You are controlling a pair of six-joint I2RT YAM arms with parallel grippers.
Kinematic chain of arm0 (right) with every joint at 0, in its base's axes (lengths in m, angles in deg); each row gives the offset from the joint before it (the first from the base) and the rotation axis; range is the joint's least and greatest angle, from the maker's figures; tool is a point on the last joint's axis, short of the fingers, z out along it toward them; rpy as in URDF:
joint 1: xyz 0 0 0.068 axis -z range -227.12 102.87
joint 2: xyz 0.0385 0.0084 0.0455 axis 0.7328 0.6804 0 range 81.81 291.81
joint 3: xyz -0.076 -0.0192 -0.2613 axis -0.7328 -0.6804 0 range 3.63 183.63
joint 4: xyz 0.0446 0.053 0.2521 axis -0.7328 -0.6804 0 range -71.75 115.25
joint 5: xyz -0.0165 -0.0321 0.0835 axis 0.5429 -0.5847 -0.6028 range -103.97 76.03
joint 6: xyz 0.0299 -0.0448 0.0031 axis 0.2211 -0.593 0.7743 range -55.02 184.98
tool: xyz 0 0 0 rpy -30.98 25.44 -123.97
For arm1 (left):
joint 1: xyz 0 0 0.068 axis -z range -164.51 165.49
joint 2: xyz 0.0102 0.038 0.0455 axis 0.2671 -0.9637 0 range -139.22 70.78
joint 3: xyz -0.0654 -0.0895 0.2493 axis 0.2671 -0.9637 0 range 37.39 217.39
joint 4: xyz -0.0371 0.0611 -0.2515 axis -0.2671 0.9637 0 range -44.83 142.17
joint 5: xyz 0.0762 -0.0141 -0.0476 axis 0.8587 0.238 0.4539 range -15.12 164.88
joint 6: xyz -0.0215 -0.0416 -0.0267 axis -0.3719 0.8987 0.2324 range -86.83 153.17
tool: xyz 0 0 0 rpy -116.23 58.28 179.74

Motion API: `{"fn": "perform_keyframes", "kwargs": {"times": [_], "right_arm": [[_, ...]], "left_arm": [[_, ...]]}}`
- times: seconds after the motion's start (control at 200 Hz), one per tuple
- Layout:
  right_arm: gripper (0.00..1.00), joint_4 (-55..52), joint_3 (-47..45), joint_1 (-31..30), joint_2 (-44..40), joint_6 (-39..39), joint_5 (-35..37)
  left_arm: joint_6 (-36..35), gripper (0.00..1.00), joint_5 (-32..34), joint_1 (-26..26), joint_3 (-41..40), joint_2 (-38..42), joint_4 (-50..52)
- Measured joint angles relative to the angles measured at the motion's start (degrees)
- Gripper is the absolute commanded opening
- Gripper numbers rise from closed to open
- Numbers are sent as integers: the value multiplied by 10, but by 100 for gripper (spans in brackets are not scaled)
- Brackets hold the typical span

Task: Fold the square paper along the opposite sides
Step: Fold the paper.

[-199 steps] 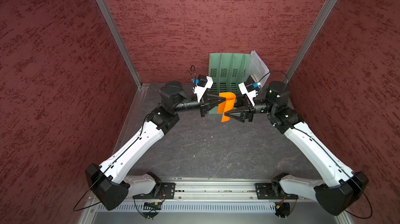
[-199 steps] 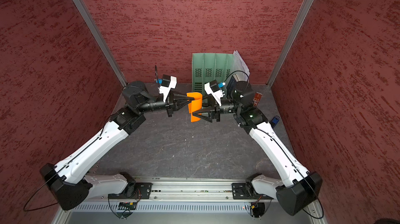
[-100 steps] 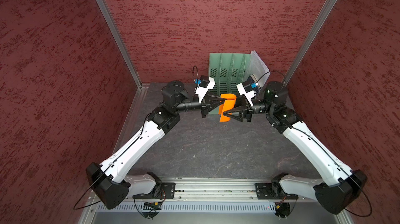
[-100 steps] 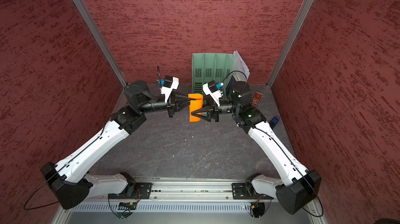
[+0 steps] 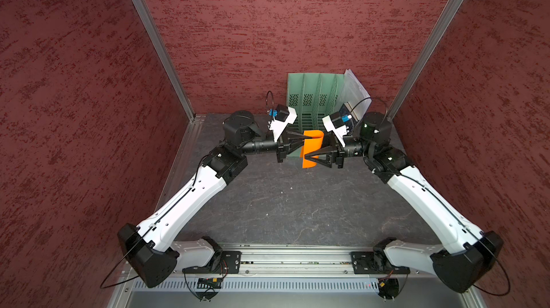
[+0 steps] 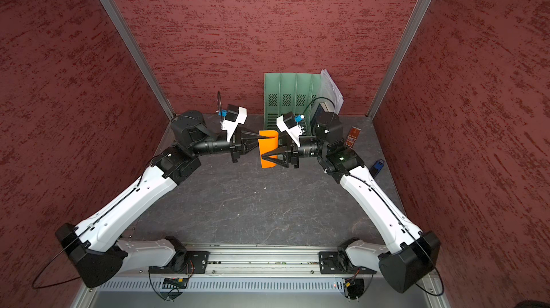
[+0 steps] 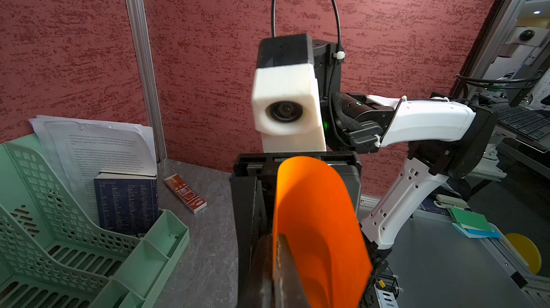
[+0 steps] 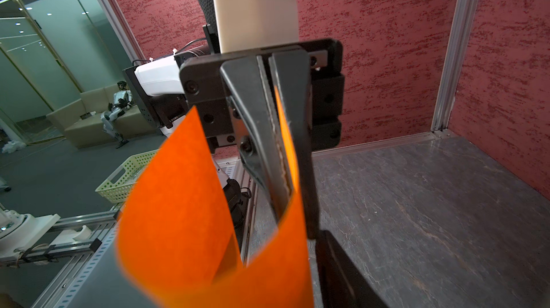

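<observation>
The square paper (image 5: 312,142), bright orange and curled into a loose loop, hangs above the grey worktop (image 5: 297,202), in front of a green file rack (image 5: 309,95). The left hand (image 5: 303,139) is clamped tight on one edge. The right hand (image 5: 313,149) stands part-open, one finger either side of the curl; contact is unclear.

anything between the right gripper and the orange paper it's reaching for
Nothing visible. The bright orange square paper, pinched on one edge by the left gripper, curls while the right gripper straddles its loose side with parted jaws.
</observation>
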Motion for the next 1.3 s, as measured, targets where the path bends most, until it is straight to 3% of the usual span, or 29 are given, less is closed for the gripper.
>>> {"fn": "perform_keyframes", "kwargs": {"times": [1.302], "right_arm": [[45, -2, 0, 0, -4, -4, 10]], "left_arm": [[0, 0, 5, 0, -1, 0, -1]]}}
